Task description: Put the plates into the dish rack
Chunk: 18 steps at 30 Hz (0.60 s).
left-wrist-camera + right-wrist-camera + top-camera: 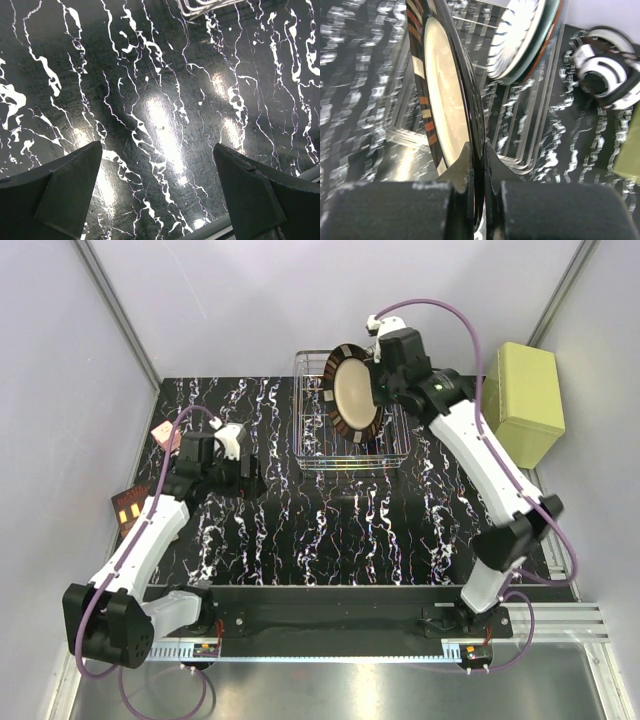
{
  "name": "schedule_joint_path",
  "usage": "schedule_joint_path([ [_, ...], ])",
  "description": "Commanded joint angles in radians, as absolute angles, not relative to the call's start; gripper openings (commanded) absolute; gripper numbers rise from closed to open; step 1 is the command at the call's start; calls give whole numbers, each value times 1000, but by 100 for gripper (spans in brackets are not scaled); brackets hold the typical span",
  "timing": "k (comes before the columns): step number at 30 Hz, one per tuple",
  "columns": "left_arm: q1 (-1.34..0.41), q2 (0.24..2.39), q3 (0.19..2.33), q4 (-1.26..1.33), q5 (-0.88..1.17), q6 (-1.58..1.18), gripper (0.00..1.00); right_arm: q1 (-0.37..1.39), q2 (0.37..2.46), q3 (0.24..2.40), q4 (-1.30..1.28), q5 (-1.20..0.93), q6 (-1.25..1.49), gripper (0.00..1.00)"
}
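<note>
The right gripper (478,167) is clamped on the thin rim of the beige plate (445,95). Its two dark, wedge-shaped fingers (461,167) press either side of the edge. The plate is round and glossy, with a cream centre. Its dark brown rim band carries short orange and pale blocks. It stands on edge inside the outline of the dish rack (345,458), face turned toward the left edge of the table (330,530). Whether its lower rim touches the wires cannot be told.

The rack is a rectangular basket of silver wire with open-grid sides. It sits at the far edge of the table, right of centre. A second plate, white with black radial stripes (520,35), stands upright in the rack just beside the held plate and apart from it.

The left gripper (160,190) has its fingers (70,192) spread wide, holding nothing. It is over the left part of the table, well apart from the rack. The table surface is glossy black with white marble veins.

A solid yellow-green box (525,400) stands by the far right corner.
</note>
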<state>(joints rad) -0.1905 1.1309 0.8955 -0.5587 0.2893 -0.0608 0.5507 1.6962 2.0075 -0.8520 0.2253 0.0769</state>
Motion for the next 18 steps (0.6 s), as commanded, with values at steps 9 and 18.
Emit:
schedule_joint_path([
  [9,-169,1017,804,-450,302,-72,99,561,2014,2423,-600,666,20,0],
  [18,-166,968,762,-425,310,-87,99,563,2259,2694,-588,792,48,0],
])
